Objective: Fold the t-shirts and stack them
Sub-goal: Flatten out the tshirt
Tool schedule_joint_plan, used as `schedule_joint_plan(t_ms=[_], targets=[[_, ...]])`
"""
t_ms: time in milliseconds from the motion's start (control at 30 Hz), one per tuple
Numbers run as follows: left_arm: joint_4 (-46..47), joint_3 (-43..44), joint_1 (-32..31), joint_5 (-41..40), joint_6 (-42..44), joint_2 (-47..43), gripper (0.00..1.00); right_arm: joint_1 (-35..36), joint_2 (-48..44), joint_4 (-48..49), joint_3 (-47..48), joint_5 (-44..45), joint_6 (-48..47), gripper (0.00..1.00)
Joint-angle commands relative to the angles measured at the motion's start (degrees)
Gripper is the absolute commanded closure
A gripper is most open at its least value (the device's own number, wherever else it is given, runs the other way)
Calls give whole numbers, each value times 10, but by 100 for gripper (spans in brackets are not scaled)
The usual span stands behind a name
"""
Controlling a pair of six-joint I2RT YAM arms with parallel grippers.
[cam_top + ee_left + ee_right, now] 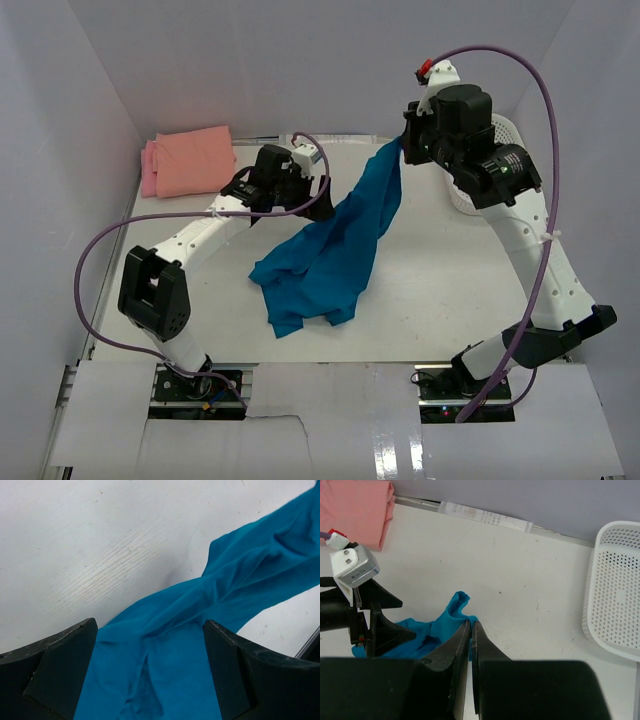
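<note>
**A:** On the bench (440,290), where does your teal t-shirt (335,245) lie?

**B:** Mid-bench, with one corner pulled up toward one o'clock. Your right jaws are pinched tight on it. The folded salmon and pink t-shirts (195,160) sit at eleven o'clock. Your left jaws gape wide over the teal cloth, gripping nothing.

Bright, even white light fills the enclosure, and no single lamp shows. Below the right gripper (403,142), the hanging teal t-shirt (335,250) throws only a faint, soft shadow on the white table (440,290). Glare streaks the glossy board (400,450) by the arm bases. From the left wrist, the left gripper (150,625) shows dark, slightly soft fingers (55,675), while the table grain beyond them is crisp. From the right wrist, the black fingers (457,650) blur close up, and the basket (615,590) to their right bows at the frame edge.
</note>
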Motion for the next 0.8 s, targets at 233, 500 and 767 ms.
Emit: schedule_joint_plan(t_ms=[233,500,767], targets=[[23,-79,-152,-216,110,-88,2,-69,1,10,5,-87,-15,92],[-18,-115,-235,-403,26,-114,8,-87,27,14,1,-115,-14,92],[-54,-120,-237,-545,-36,-68,19,-88,27,21,-13,-121,-12,92]])
